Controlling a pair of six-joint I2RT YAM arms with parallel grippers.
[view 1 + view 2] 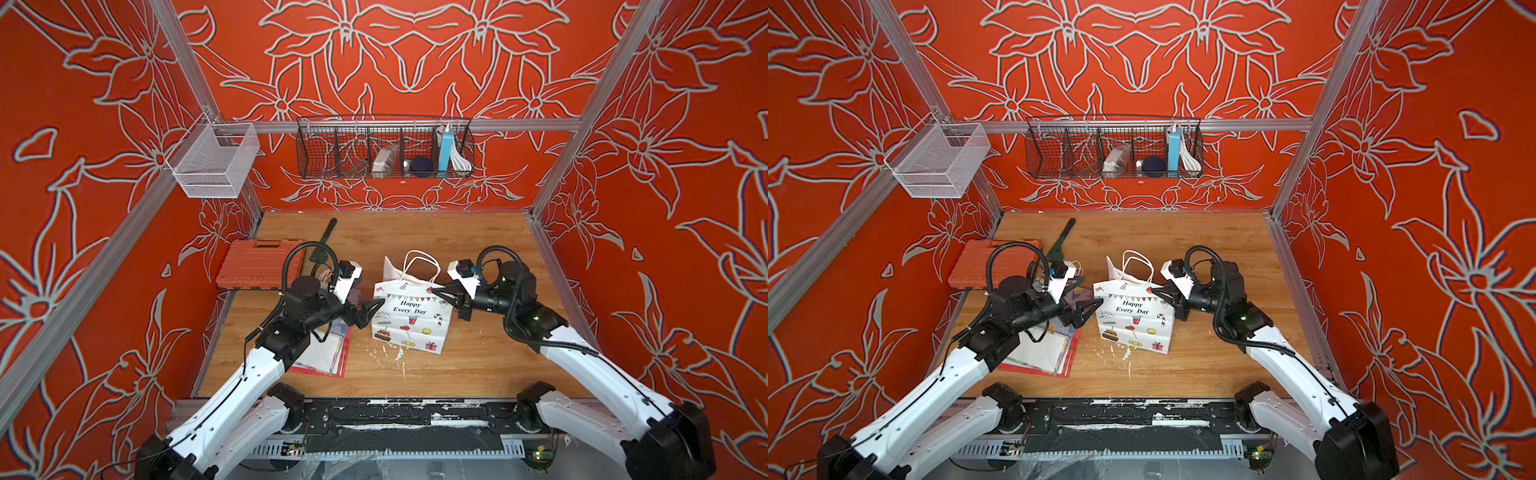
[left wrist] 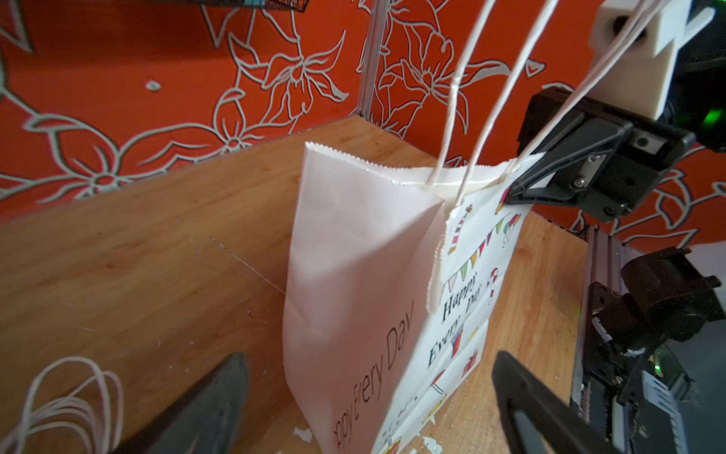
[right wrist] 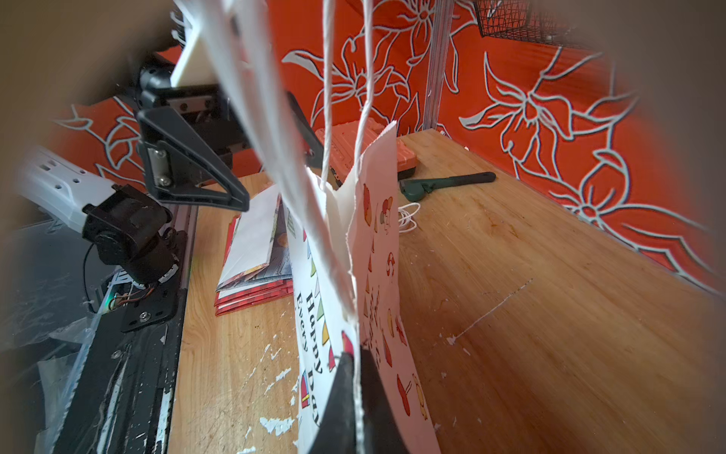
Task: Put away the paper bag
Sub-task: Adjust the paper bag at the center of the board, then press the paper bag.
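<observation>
bag (image 1: 409, 320) upright | right gripper (image 1: 437, 291) pinched its top corner — jaws pressed on paper | left gripper (image 1: 372, 312) spread, bag just ahead

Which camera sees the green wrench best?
The right wrist view: the wrench lies in plain sight, head to handle. In both top views it is small, its head partly covered. The left wrist view misses it.

Lab test cell: aluminium frame (image 1: 399, 124), printed red backdrop (image 1: 415, 54), wooden bench (image 1: 478, 365).

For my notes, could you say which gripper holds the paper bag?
The right gripper, shut on the paper bag; the left gripper is open, gripping nothing.
</observation>
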